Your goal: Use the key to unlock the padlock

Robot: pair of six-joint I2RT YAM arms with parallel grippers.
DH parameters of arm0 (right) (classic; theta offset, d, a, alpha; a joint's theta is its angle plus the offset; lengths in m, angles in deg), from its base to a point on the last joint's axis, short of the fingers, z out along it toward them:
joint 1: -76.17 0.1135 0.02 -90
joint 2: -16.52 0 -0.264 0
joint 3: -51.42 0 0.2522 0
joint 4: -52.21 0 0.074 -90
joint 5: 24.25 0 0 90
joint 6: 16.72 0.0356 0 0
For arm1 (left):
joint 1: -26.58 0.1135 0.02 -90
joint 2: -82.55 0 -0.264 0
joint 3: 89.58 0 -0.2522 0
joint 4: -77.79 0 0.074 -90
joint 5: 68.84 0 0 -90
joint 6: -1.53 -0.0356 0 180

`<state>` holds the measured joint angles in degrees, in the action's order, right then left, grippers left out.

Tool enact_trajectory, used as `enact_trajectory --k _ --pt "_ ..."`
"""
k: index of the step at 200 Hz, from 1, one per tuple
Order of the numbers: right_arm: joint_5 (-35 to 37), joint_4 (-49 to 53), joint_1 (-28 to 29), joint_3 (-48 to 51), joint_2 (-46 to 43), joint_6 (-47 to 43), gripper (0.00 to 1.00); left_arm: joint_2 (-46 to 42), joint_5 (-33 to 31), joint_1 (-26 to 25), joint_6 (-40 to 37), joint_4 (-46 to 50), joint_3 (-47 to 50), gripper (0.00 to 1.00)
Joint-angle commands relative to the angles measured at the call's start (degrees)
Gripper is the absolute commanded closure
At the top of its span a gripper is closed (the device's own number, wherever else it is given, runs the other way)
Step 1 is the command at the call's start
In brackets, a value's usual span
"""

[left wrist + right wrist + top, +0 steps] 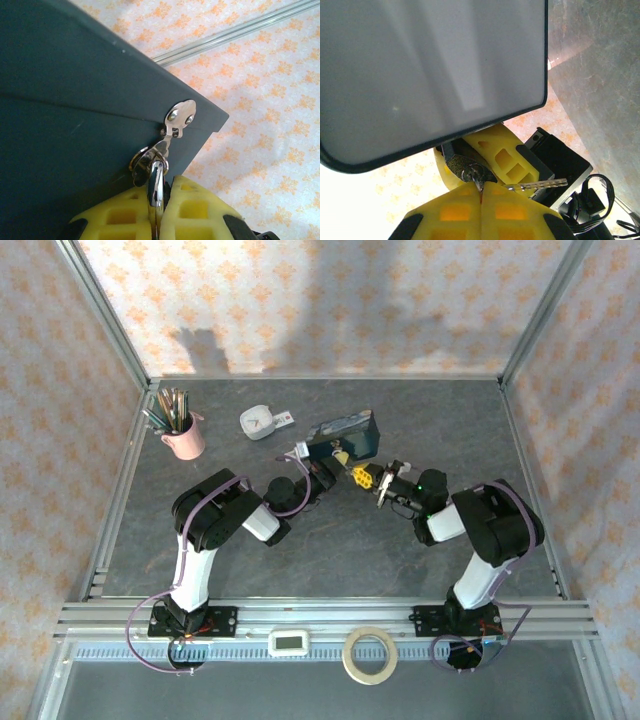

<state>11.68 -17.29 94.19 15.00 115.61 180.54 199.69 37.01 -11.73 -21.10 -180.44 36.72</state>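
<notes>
Tin [345, 432], blue, is between my two wrists. My left gripper [159, 200] is pressed together on the padlock [154, 177], which hangs from the tin's clasp [180, 112]. My right gripper [481, 197] pinches the key [479, 182], its tip meeting the padlock's body.

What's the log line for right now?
left gripper: shut on padlock | right gripper: shut on key, key at padlock | padlock: on tin hasp | unlocked: cannot tell
</notes>
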Motion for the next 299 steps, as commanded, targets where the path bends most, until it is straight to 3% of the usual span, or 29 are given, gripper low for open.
enact_trajectory --k 1,39,71,125,166,206,241,299 --pt "2.62 -21.94 -0.14 -2.14 0.56 3.59 1.0 0.53 2.69 -2.02 -2.76 -13.29 2.26 1.0" --pt "2.21 -9.97 0.6 -1.3 -1.87 -13.18 1.0 -0.11 0.98 -2.12 -0.66 -10.46 2.67 1.0" --pt "3.73 10.79 1.04 -2.53 -8.2 -29.93 1.0 -1.57 -0.23 -2.12 0.12 -5.81 2.81 1.0" --pt "11.55 43.15 1.62 -5.87 -18.64 -51.81 0.71 -4.35 -2.91 -2.3 2.32 3.79 2.4 1.0" --pt "19.28 60.3 2.12 -8.13 -23.2 -66.09 0.6 -6.01 -3.93 -2.37 1.27 11.32 0.72 1.0" --pt "30.17 77.47 6.79 -13.61 -27.44 -83.17 0.6 -7.45 -4.74 -2.64 -0.09 23.05 -1.53 1.0" --pt "31.97 81.69 10.35 -14.76 -26.65 -90.25 0.65 -7.41 -3.91 -2.65 0.69 26.18 -2.52 1.0" --pt "36.76 77.36 10.71 -13.32 -24.39 -86.2 0.68 -7.23 -4.9 -3.4 -0.83 28.69 0.75 1.0"
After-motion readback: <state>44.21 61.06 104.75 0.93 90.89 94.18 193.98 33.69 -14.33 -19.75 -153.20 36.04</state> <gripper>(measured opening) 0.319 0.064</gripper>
